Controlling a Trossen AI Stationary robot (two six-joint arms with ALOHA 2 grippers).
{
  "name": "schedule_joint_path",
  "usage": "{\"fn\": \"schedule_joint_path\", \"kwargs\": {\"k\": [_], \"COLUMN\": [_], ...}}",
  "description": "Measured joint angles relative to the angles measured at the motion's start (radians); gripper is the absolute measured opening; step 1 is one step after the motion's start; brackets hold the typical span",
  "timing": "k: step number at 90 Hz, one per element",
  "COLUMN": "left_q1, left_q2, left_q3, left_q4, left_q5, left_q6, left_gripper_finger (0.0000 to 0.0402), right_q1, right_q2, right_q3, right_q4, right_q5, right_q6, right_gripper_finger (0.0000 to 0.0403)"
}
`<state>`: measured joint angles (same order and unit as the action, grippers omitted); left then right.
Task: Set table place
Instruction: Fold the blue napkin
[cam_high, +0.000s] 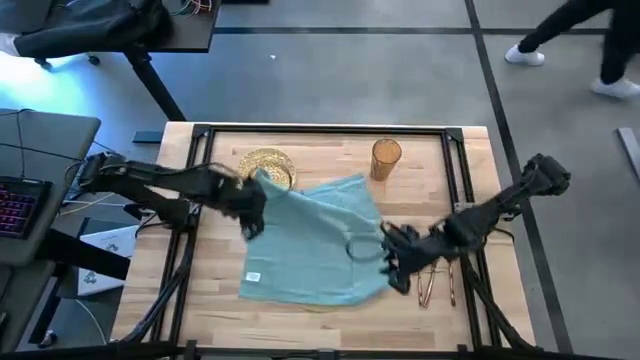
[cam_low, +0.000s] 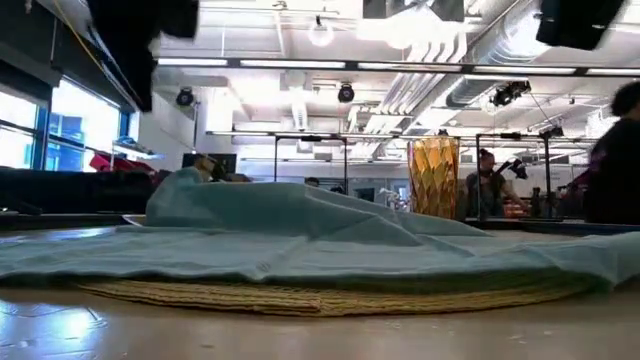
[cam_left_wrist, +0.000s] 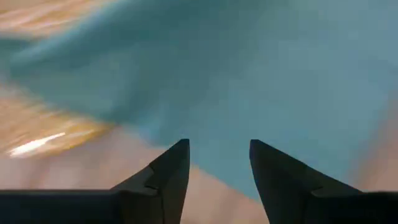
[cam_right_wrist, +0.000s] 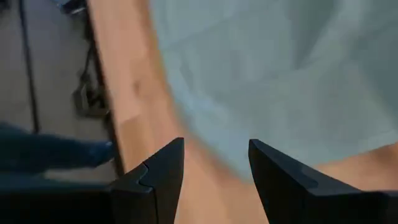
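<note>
high: napkin (cam_high: 315, 245) hides placemat | low: placemat (cam_low: 330, 296) edge shows | left gripper (cam_left_wrist: 219, 155), right gripper (cam_right_wrist: 216, 155) parted, empty

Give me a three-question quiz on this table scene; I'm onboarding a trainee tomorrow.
1. True or false: the teal napkin lies spread over the woven placemat.
2. Which item does the napkin partly cover at the far side? A) amber tumbler B) gold plate C) cutlery
3. In their own wrist views, are the left claw and right claw open or shut?

Key: 1 true; 2 B; 3 both open, holding nothing.
</note>
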<state>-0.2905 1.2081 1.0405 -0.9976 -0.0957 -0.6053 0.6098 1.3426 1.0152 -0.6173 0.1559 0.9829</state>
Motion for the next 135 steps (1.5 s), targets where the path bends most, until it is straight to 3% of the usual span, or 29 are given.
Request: {"fn": "schedule_joint_path", "kwargs": {"k": [17,31,52,69,80,94,113,126,135], "left_q1": [-0.311,-0.454,-0.497,-0.496,-0.493,-0.481,-0.429,-0.374,-0.327], "left_q2": [0.045,0.154,0.362,0.506,0.568,0.575,0.492,0.432,0.401], "left_q3": [-0.045,-0.127,-0.144,-0.122,-0.08,0.006,0.269,0.432,0.466], "left_q4": [0.219,0.387,0.406,0.419,0.386,0.211,-0.119,-0.202,-0.273], "left_q5": [0.005,-0.064,-0.061,-0.002,0.041,0.044,-0.168,-0.362,-0.482], "left_q6": [0.047,-0.021,-0.151,-0.203,-0.257,-0.284,-0.403,-0.48,-0.579], "left_gripper_finger": [0.013,0.0134,0.0159,0.0152,0.0116,0.0019,0.0002,0.0,0.0], "right_q1": [0.073,0.072,0.071,0.075,0.101,0.149,0.221,0.238,0.238], "right_q2": [0.0,0.0,0.0,0.0,0.0,0.0,0.024,0.067,0.106], "right_q3": [-0.098,-0.115,-0.108,-0.107,-0.107,-0.112,-0.113,-0.114,-0.114], "right_q4": [0.042,0.059,0.079,0.095,0.115,0.141,0.181,0.19,0.259], "right_q5": [0.051,0.054,0.125,0.123,0.125,0.144,0.215,0.219,0.214], "right_q6": [0.155,0.222,0.116,0.118,0.137,0.165,0.15,0.185,0.156], "right_gripper_finger": [0.0165,0.0165,0.0165,0.0165,0.0165,0.0165,0.0165,0.0165,0.0165]}}
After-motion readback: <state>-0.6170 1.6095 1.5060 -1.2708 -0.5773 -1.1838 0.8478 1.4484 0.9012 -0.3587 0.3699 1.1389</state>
